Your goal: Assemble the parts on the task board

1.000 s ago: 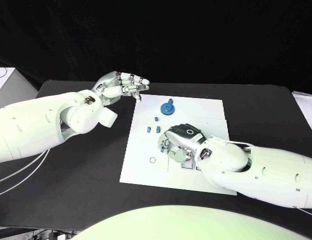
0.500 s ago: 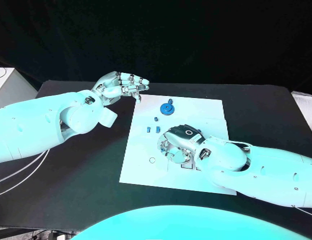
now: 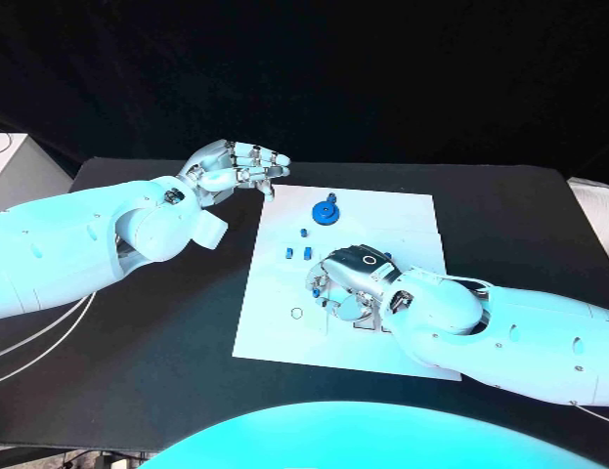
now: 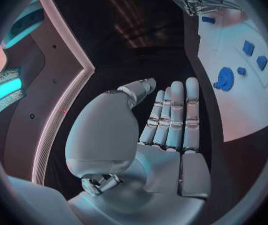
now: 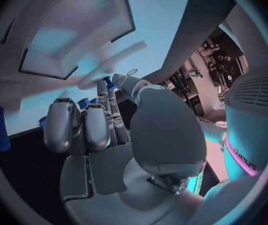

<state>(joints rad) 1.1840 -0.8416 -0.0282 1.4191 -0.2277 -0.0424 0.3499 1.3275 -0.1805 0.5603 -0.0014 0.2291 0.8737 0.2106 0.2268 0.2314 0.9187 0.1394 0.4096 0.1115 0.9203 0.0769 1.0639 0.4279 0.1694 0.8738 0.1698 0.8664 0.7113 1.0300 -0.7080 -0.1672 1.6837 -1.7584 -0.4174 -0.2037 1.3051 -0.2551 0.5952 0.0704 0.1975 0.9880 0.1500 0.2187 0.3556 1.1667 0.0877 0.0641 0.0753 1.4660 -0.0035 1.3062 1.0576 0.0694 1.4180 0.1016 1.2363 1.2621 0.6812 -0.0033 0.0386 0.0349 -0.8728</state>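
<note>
The white task board (image 3: 396,217) lies in the middle of the black table. A round blue part (image 3: 326,211) sits near its far edge, with small blue parts (image 3: 290,252) closer in. My right hand (image 3: 349,285) hovers low over the board's middle, fingers curled down. In the right wrist view a small blue part (image 5: 109,82) appears pinched between thumb and fingertip, below a square recess (image 5: 78,27) of the board. My left hand (image 3: 234,168) is raised by the board's far left corner; its fingers (image 4: 174,115) are extended and hold nothing.
A blue peg (image 5: 1,129) stands on the board beside the right hand. A small ring outline (image 3: 296,315) marks the board's near left part. A pale box (image 3: 1,166) stands off the table's left edge. Bare black table (image 3: 530,225) lies right of the board.
The right hand's fingers have shifted slightly over the board's middle. The left hand has stayed where it was.
</note>
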